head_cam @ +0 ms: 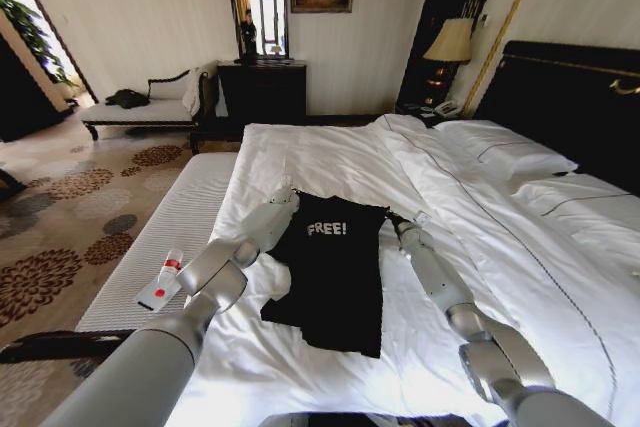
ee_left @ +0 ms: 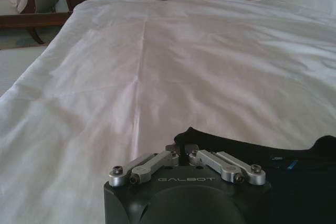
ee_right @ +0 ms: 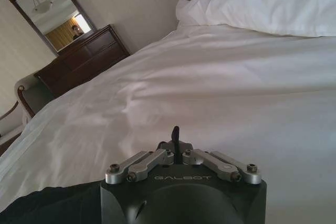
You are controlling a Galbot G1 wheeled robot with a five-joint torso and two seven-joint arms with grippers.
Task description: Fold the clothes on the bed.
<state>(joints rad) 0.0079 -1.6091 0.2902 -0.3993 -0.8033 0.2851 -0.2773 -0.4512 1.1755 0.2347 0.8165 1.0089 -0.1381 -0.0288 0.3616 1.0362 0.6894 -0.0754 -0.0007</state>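
The clothes are one black sleeveless top (head_cam: 330, 272) with white "FREE!" lettering, lying flat on the bed's white duvet (head_cam: 330, 162), spread out wide. My left gripper (head_cam: 287, 199) is at the top's far left shoulder corner. In the left wrist view this gripper (ee_left: 181, 153) is shut, with the black fabric edge (ee_left: 220, 142) pinched between its fingers. My right gripper (head_cam: 396, 218) is at the far right shoulder corner. In the right wrist view it (ee_right: 177, 150) is shut on a small tab of black fabric (ee_right: 175, 132).
White pillows (head_cam: 505, 152) and the dark headboard (head_cam: 565, 97) lie to the right. A padded bench (head_cam: 165, 237) runs along the bed's left edge. Beyond the bed stand a dark dresser (head_cam: 262, 87) and a chaise (head_cam: 150, 107). Patterned carpet (head_cam: 70, 217) lies to the left.
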